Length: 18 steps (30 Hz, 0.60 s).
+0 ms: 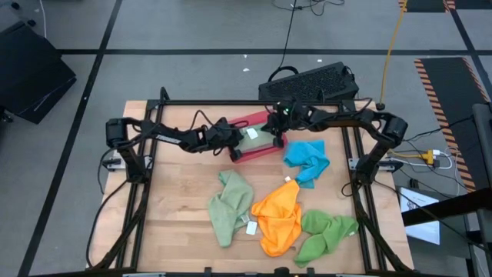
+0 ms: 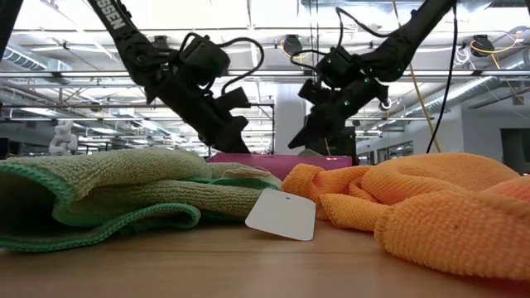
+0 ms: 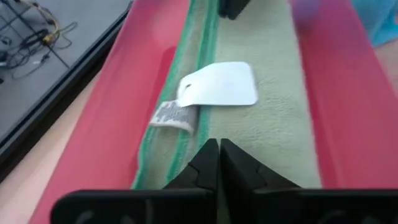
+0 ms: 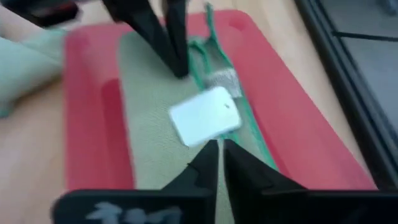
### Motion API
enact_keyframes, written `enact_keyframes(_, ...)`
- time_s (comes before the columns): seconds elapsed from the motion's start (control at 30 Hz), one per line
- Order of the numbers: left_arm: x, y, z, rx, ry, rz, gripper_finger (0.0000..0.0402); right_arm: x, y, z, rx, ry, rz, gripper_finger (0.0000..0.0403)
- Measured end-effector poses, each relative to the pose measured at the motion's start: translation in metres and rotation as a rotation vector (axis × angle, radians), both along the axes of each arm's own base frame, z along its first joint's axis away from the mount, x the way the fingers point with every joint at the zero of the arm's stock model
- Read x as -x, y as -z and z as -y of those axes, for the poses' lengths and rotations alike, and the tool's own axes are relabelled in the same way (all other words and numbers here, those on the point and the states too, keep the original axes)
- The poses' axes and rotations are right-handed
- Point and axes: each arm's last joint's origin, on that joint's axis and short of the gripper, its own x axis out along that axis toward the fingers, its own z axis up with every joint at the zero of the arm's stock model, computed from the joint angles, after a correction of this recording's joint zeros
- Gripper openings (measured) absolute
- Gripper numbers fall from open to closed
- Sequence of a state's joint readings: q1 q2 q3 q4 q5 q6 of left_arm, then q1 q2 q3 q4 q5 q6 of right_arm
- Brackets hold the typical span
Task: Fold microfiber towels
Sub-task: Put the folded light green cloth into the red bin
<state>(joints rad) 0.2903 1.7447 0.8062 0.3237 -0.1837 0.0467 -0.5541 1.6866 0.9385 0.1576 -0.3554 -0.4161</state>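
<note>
At the table's far middle, the left gripper [image 3: 217, 163] and right gripper [image 4: 219, 163], both pinched closed and empty, hover over a folded sage green towel [image 3: 267, 93] lying in the red tray [image 1: 257, 150].

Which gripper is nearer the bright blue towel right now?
Right. The right gripper sits over the red tray, just beside the bright blue towel. The left gripper is over the tray's opposite end, farther from that towel.

Loose towels [image 1: 278, 214] across near tabletop [image 1: 177, 219]
</note>
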Motion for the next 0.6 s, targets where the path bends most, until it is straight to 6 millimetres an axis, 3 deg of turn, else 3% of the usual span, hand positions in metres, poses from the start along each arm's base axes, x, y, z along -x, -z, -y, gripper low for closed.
enact_keyframes(0.33, 0.005, 0.005, -0.006, 0.089, -0.003, -0.023, 0.0004, 0.000, 0.035, 0.007, -0.050, 0.054, -0.107, 0.0001)
enact_keyframes(0.47, 0.007, -0.003, -0.004, 0.075, 0.008, -0.016, 0.0010, 0.000, 0.034, 0.006, -0.051, 0.051, -0.108, 0.0003)
enact_keyframes(0.6, 0.011, -0.024, -0.003, 0.032, 0.011, 0.033, 0.0017, 0.002, 0.016, 0.005, -0.015, 0.073, -0.071, 0.0003)
